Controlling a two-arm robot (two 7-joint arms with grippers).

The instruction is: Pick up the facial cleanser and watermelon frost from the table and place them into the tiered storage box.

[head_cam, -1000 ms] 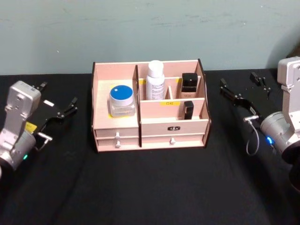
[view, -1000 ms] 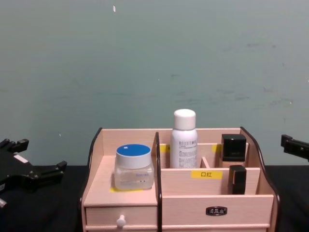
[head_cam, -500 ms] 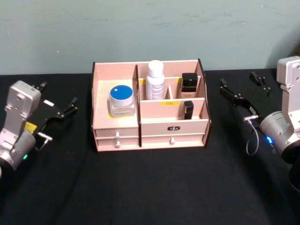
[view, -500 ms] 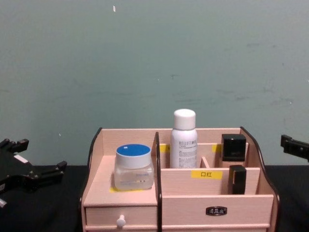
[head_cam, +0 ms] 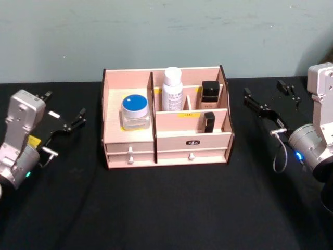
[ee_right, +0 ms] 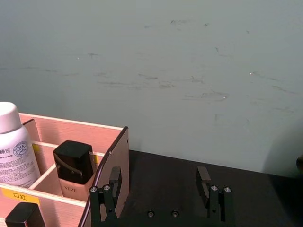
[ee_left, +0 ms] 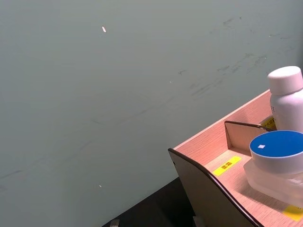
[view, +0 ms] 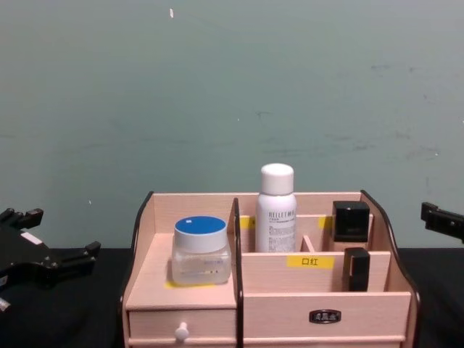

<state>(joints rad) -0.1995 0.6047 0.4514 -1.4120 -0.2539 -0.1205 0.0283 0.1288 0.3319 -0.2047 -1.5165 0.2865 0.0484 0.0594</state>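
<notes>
Evidently the task looks about done: nothing loose lies on the black bench (head_cam: 166, 208), and the tiered storage box (head_cam: 166, 143) at bench centre is loaded. White bottle w/ white cap (head_cam: 172, 88), prob. the facial cleanser, stands upright in the back-middle compartment. Clear jar w/ blue lid (head_cam: 135, 111), poss. the watermelon frost (label unreadable), sits on the left shelf above the small white-knob drawer (head_cam: 130, 153).

Box itself: pale pinkish wood, dark curved side edges, stepped tiers, yellow labels. At 3 o'clock of the bottle, a black-capped cosmetic bottle (head_cam: 210, 94); in the tier in front, a small black stick (head_cam: 209, 122).

Left gripper (head_cam: 65, 114) at 9 o'clock of the box, well apart, fingers spread, holding nothing. Right gripper (head_cam: 270, 101) at 3 o'clock, well apart, fingers wide, empty. Both seem parked; little seems left to do.
</notes>
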